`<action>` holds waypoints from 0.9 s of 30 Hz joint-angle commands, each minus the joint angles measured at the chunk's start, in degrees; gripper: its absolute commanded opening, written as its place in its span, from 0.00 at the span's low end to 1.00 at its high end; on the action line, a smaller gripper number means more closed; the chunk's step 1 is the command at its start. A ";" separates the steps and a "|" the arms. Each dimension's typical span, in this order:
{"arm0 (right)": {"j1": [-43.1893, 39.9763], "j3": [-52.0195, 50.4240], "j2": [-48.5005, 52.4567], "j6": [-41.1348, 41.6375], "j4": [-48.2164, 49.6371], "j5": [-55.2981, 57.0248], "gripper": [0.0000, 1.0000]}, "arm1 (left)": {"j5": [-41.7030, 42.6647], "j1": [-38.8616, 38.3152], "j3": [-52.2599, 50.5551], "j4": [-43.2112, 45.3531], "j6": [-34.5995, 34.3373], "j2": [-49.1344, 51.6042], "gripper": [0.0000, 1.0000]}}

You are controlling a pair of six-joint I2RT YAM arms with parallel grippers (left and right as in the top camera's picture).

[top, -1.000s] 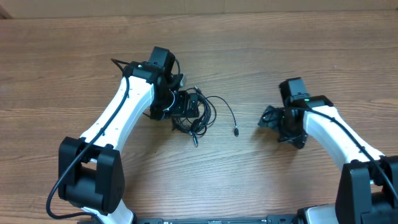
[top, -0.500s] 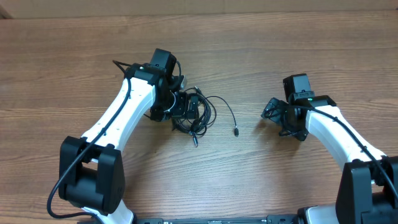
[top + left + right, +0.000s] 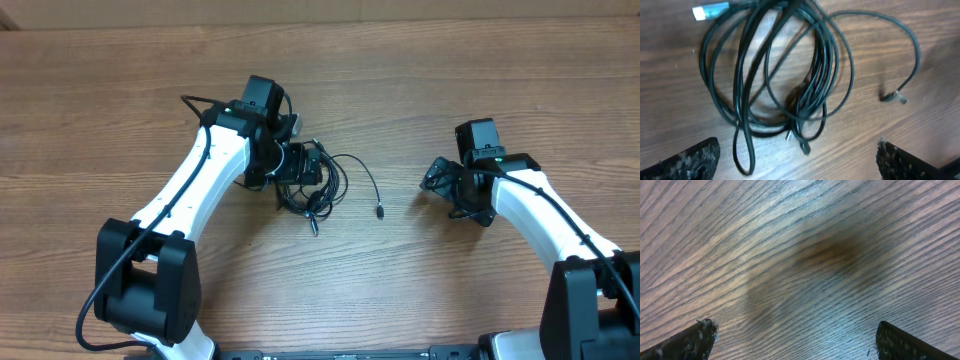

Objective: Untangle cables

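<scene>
The cables point(image 3: 322, 183) lie in a tangled black bundle on the wooden table left of centre. One loose strand arcs right and ends in a small plug point(image 3: 381, 211). In the left wrist view the coil point(image 3: 785, 75) fills the upper half, with a white-tipped plug point(image 3: 707, 11) at top left and a bent plug point(image 3: 895, 96) at right. My left gripper point(image 3: 797, 162) is open above the bundle, holding nothing. My right gripper point(image 3: 795, 340) is open over bare wood, apart from the cables; it shows in the overhead view point(image 3: 447, 190).
The wooden table point(image 3: 420, 80) runs across the whole view. Thicker black wires run along the arms. The left arm point(image 3: 200, 180) reaches in from the lower left, the right arm point(image 3: 540, 215) from the lower right.
The right gripper has shifted slightly forward over the table and then held still. The left gripper has edged a little toward the far side of the table. The cables have not moved.
</scene>
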 commanded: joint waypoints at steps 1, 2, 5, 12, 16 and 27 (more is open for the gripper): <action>-0.11 0.09 -0.55 -0.28 0.33 0.76 1.00 | -1.25 -0.33 -0.50 1.25 -0.15 0.15 1.00; -0.11 0.09 -0.55 -0.26 0.31 0.76 1.00 | -1.25 -0.33 -0.50 1.25 -0.15 0.15 1.00; -0.11 0.09 -0.55 -0.26 0.33 0.76 1.00 | -1.25 -0.33 -0.50 0.92 -0.15 0.15 1.00; -0.11 0.09 -0.55 -0.26 0.31 0.76 1.00 | -1.68 -0.33 -0.52 0.94 -0.15 0.15 1.00; -0.11 0.09 -0.52 -0.28 0.31 0.76 1.00 | -3.06 -0.33 -0.50 0.98 -0.15 0.15 1.00; -0.11 0.09 -0.55 -0.26 0.31 0.76 1.00 | -10.01 -0.35 -1.44 1.46 -0.90 0.15 0.75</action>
